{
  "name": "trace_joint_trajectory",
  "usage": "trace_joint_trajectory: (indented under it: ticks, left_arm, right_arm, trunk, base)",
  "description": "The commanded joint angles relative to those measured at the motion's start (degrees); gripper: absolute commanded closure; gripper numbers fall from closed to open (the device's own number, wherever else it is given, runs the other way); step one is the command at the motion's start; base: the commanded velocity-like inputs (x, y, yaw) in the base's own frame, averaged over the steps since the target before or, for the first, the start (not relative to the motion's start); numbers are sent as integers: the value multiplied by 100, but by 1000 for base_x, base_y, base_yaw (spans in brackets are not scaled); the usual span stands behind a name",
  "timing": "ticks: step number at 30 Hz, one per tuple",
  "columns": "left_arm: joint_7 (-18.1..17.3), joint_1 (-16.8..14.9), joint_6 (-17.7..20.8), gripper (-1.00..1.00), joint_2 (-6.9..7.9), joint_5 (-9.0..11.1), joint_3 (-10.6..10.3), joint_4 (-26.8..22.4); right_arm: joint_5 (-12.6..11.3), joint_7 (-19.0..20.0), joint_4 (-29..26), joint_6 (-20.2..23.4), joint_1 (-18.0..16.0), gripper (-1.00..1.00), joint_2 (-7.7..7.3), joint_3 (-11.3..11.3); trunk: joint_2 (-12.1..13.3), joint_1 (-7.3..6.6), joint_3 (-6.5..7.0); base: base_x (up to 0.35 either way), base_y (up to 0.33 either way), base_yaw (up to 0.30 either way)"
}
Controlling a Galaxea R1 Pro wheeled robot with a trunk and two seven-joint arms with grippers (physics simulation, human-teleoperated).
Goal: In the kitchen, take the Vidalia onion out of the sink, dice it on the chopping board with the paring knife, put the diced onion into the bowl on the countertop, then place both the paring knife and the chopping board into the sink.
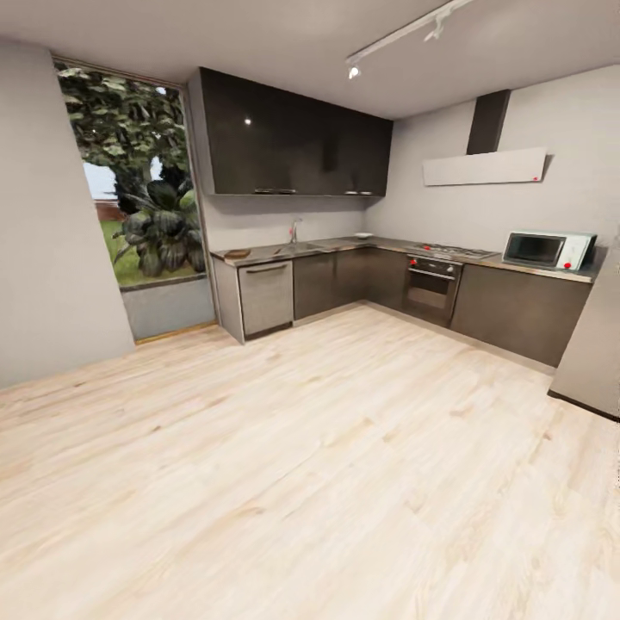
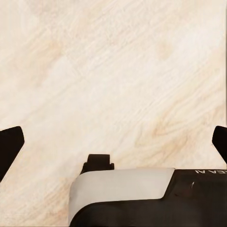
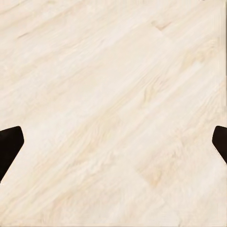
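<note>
Your left claw (image 2: 113, 142) & right claw (image 3: 113, 146) hang wide open, empty, over pale plank floor (image 1: 301, 465). Brown wooden board (image 1: 237, 253) sits at the grey worktop (image 1: 344, 244) end corner w/ steel sink (image 1: 297, 248) beside; rushing in risks clipping cabinets.

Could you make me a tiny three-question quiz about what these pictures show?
1. True or false: the chopping board lies on the countertop near the window end.
2. Which appliance stands at the counter's far right? A microwave, B kettle, C toaster.
3. Fill in: both wrist cameras look down at the wooden ____.

Key:
1. True.
2. A, the microwave.
3. Floor; the left end effector and right end effector are open and hold nothing.
</note>
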Motion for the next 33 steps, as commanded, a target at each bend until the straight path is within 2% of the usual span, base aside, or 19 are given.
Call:
trace_joint_trajectory:
  ticks: [1,24,33]
  left_arm:
    - [-4,1,-12,-100,-1,14,6,-3]
    - [-4,1,-12,-100,-1,14,6,-3]
    - [-4,1,-12,-100,-1,14,6,-3]
  right_arm:
    - [-4,-18,-3,-11,-1,-100,1,4]
    - [-3,-18,0,-11,-1,-100,1,4]
    - [1,-18,-3,-12,-1,-100,1,4]
  trunk:
    - [-2,4,-4]
    - [-2,4,-4]
    - [-2,4,-4]
  base:
    - [345,0,-169]
    - [345,0,-169]
    - [345,0,-92]
